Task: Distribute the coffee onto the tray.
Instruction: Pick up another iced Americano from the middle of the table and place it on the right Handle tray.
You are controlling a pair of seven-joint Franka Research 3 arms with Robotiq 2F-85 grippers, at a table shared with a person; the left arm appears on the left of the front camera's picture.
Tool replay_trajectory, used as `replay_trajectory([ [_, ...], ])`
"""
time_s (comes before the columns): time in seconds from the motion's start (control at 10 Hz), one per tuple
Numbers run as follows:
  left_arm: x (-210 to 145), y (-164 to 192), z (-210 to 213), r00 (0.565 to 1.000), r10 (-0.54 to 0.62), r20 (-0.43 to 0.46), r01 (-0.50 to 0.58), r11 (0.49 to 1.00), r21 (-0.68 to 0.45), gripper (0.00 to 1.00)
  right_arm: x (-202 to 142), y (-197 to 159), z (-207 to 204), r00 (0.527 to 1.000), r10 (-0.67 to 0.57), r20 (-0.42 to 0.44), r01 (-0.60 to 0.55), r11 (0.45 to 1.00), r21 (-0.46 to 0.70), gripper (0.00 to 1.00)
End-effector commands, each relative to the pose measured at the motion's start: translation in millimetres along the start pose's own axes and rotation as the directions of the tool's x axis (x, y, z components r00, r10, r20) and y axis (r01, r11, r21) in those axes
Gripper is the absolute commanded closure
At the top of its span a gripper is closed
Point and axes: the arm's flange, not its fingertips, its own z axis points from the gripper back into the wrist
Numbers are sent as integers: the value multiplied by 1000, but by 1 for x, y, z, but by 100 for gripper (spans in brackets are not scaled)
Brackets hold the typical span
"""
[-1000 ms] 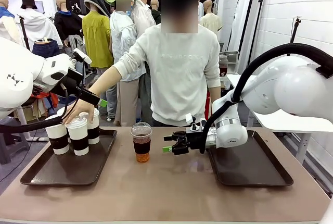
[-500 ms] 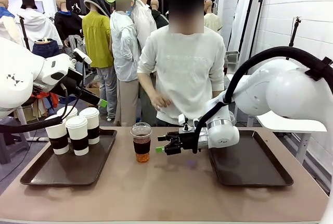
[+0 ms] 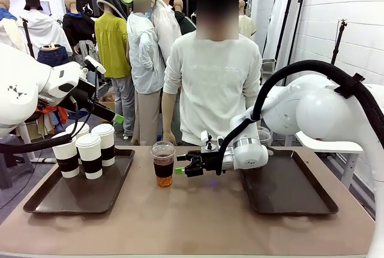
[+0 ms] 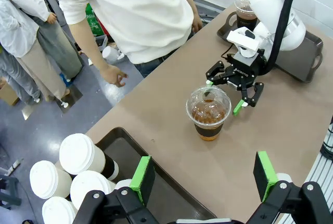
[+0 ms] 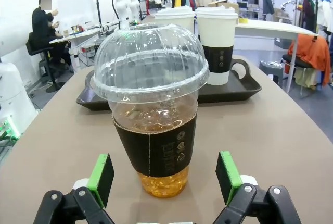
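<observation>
Right gripper (image 3: 179, 170) lies level just above the brown table (image 3: 192, 222), its jaws spread wide and holding nothing; its green pads (image 5: 102, 178) stand just short of the clear dome-lidded cup (image 3: 162, 163), close to it but apart from its wall; from the left wrist view the same gripper (image 4: 225, 97) has its fingertips not yet around the cup (image 4: 208, 112). That cup (image 5: 152, 104) stands upright on the bare table between the two dark trays, holding amber-brown drink and wearing a dark sleeve. Left gripper (image 4: 204, 174) hangs above the left tray (image 3: 42, 201), jaws parted and empty; in the front view it (image 3: 117, 117) is raised over the white paper cups (image 3: 90, 155). Those four lidded cups with dark sleeves stand bunched at the left tray's far left corner; the right tray (image 3: 288, 201) has another dome-lidded cup (image 4: 245, 11) at its far edge, beside the right arm. A person (image 3: 211, 78) stands at the table's far side, arms down.
</observation>
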Motion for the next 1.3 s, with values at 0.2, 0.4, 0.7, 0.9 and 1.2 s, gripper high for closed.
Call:
replay_trajectory([
  [0.2,-1,1,0,1000,-12,1,12,1000,-4,0,-5,-11,-22,1000,2,-2,-2,998,56,0],
  [0.4,-1,1,0,1000,-12,1,12,1000,-4,0,-6,-13,-26,1000,2,-4,-2,998,60,0],
  [0.7,-1,1,0,1000,-12,1,12,1000,-4,0,-8,-17,-34,1000,1,10,-2,998,68,0],
  [0.9,-1,1,0,1000,-12,1,12,1000,-4,0,-6,-18,-45,1000,-8,21,6,995,97,0],
  [1.2,-1,1,0,1000,-12,1,12,1000,-4,0,-7,-19,-59,1000,-18,14,17,993,117,0],
])
